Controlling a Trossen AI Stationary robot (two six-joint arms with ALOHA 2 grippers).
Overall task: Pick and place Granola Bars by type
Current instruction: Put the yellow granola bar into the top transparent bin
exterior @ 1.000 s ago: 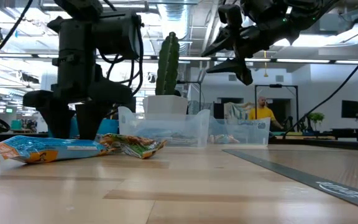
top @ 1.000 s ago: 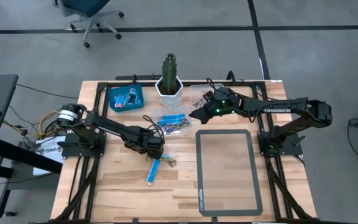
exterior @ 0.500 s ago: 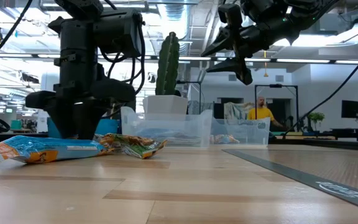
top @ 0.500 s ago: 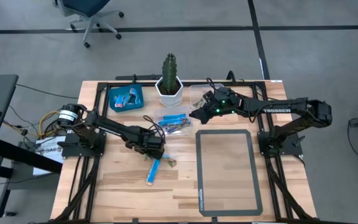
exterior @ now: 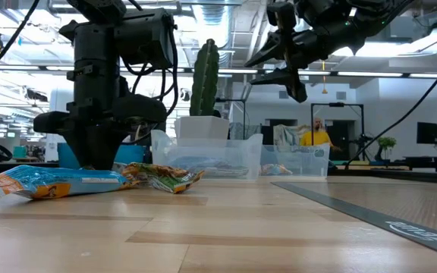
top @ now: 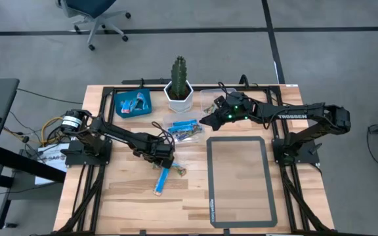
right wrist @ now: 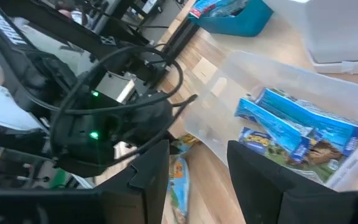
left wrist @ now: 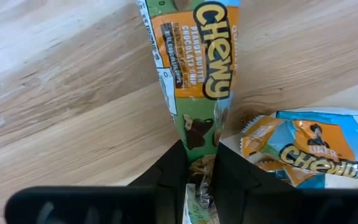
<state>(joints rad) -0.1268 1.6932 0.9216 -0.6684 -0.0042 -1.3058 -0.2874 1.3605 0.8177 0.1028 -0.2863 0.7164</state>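
since a second ago my left pincer has drawn its fingers in, and they now pinch the end of a green-and-orange chewy bar that lies flat on the bench; in the low view the clear container has also crept slightly to the right. just beside the left pincer, touching the pinched bar's near end, lies a light blue bar. from above i see that blue bar stretching away from the left pincer toward the bench's front edge.

my right pincer hangs in the air with its fingers spread and nothing between them (no bar anywhere near the tips). ahead of it sits the clear container holding several blue bars, and beyond that a blue tray with more wrapped bars in it. a potted cactus stands between the tray and the right pincer, and a grey-bordered mat lies on the bench below the right arm.
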